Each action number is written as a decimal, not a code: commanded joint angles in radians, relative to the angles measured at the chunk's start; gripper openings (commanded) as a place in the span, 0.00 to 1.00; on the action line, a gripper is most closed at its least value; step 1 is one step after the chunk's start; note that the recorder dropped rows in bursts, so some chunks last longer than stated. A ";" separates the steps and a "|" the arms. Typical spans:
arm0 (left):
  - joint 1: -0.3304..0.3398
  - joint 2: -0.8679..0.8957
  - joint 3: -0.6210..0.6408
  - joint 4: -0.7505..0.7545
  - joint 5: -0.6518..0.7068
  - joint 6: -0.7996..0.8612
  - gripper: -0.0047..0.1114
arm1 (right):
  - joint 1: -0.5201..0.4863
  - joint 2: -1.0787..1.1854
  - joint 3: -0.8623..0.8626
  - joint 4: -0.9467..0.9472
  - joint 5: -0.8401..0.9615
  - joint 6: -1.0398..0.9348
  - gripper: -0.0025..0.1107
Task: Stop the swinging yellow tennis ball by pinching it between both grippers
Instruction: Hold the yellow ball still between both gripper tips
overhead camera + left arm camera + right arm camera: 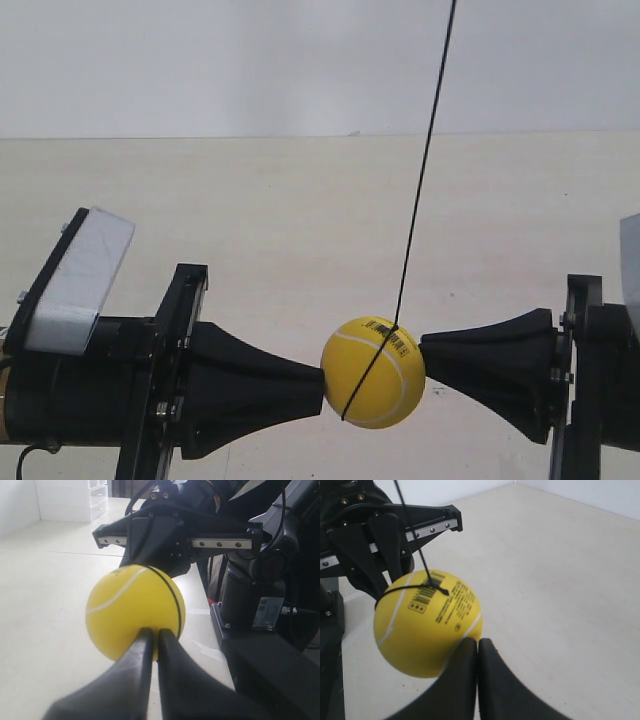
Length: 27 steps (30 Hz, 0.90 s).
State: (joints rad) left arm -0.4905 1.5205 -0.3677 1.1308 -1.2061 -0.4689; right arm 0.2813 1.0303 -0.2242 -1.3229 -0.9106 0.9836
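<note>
The yellow tennis ball [373, 372] hangs on a thin black string [420, 180] well above the pale table. My left gripper [318, 385], a black cone on the arm at the exterior view's left, touches the ball's one side with its blunt tip. From the opposite side my right gripper [425, 352] presses against it. The left wrist view shows the ball [135, 611] resting on the closed tips of my left gripper [152, 632]. The right wrist view shows the ball [427, 622], barcode up, against my shut right gripper [478, 642].
A white-grey block [75, 280] sits on the arm at the exterior view's left. The pale table [300, 220] runs back to a white wall [250, 60]. A dark robot base [250, 605] and a white drawer unit [97, 495] appear behind in the left wrist view.
</note>
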 commanded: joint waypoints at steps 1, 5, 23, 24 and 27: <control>-0.010 -0.007 -0.005 -0.021 -0.015 -0.009 0.08 | 0.008 0.001 0.002 -0.022 -0.087 -0.006 0.02; -0.010 -0.007 -0.005 -0.021 -0.015 -0.009 0.08 | 0.008 0.001 0.002 -0.022 -0.087 -0.012 0.02; -0.010 -0.007 -0.005 -0.050 -0.015 -0.009 0.08 | 0.008 0.001 0.002 -0.022 -0.101 -0.012 0.02; -0.010 -0.007 -0.005 -0.050 -0.015 -0.009 0.08 | 0.008 0.001 0.002 -0.022 -0.101 -0.012 0.02; -0.010 -0.007 -0.005 -0.050 -0.015 -0.009 0.08 | 0.008 0.001 0.002 -0.022 -0.101 -0.012 0.02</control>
State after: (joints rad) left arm -0.4905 1.5205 -0.3677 1.1096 -1.2075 -0.4689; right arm 0.2813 1.0303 -0.2242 -1.3229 -0.9125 0.9801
